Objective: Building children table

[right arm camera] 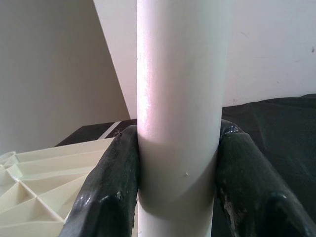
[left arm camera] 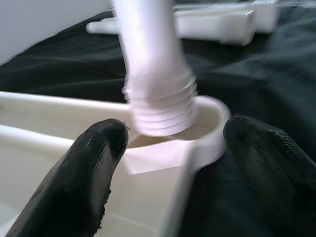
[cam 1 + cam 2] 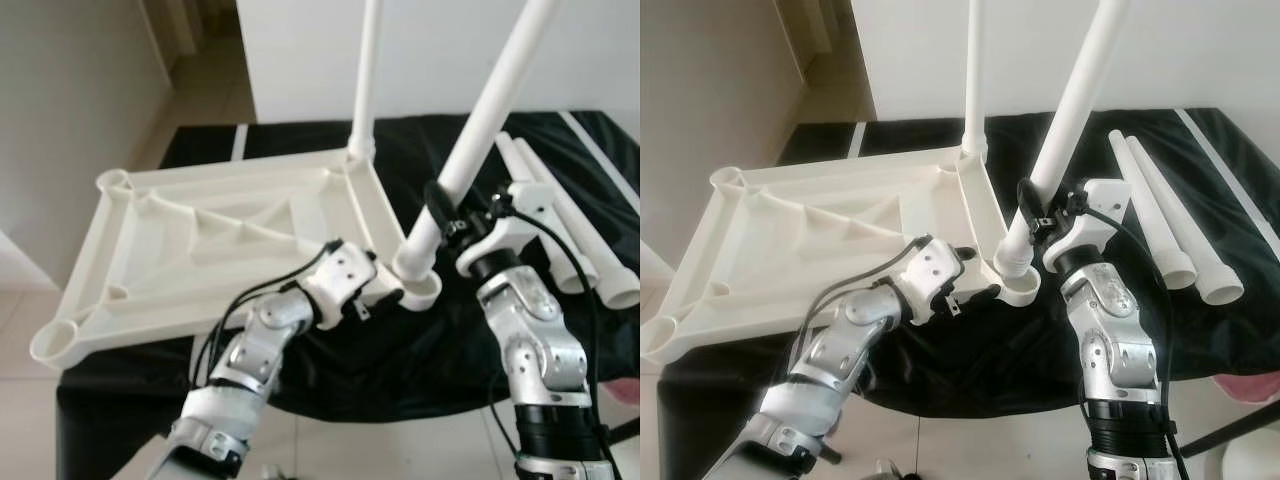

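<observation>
A cream tabletop (image 3: 200,250) lies upside down on a black-covered surface. One white leg (image 3: 366,80) stands upright in its far right corner. My right gripper (image 3: 447,215) is shut on a second white leg (image 1: 177,98), which leans to the right. That leg's threaded end (image 2: 158,106) sits at the mouth of the near right corner socket (image 2: 210,133), tilted and not seated. My left gripper (image 3: 385,295) is open and straddles this corner, one finger (image 2: 94,168) inside the tabletop's rim and the other finger (image 2: 271,163) outside it above the cloth.
Two spare white legs (image 3: 560,230) lie side by side on the black cloth (image 3: 400,360) to the right. A white wall stands behind. Pale floor lies to the left, past the overhanging tabletop corner (image 3: 55,340). Something pink (image 3: 1250,385) shows at the lower right.
</observation>
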### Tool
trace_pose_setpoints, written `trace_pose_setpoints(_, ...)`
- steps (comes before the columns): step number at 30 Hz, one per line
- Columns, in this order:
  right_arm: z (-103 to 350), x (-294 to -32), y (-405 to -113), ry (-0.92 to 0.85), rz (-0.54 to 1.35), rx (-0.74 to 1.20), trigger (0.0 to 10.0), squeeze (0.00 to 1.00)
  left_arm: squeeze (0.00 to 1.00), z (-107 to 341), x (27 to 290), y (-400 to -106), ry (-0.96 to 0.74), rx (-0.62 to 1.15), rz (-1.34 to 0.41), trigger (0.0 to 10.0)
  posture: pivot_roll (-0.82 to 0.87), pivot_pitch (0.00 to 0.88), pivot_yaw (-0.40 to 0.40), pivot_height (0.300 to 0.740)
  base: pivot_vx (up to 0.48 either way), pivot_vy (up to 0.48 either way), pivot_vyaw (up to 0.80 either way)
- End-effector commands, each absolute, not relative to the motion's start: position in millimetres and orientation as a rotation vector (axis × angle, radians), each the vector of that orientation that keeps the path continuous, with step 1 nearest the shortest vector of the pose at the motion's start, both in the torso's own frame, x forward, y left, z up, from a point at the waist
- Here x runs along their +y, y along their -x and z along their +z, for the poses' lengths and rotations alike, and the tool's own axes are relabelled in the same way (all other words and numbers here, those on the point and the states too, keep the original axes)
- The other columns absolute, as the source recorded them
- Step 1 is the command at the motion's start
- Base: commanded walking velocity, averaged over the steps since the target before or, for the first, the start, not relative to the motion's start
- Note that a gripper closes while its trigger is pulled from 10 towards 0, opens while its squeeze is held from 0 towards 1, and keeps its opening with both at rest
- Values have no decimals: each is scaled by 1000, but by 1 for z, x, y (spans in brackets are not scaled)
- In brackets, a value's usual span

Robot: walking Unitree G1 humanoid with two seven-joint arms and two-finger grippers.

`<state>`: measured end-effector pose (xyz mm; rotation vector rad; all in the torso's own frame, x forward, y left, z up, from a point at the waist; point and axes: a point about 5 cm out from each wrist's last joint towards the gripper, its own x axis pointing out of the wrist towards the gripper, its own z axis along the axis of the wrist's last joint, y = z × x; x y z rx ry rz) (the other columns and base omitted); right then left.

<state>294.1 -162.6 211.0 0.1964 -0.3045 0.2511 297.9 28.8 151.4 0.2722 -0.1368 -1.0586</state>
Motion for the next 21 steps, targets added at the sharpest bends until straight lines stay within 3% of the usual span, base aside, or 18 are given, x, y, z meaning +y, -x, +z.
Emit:
trace_pose_setpoints(1, 208, -162, -291, -189, 252, -290, 10000, 0, 0, 150, 29, -291, -250, -110, -1118, 10000, -42, 13, 24, 740, 0, 0, 0)
trace_pose_setpoints(21, 189, -176, -282, -17, 251, -250, 10000, 0, 0, 153, 35, -279, -266, -84, -1161, 10000, -44, 13, 30, 740, 0, 0, 0)
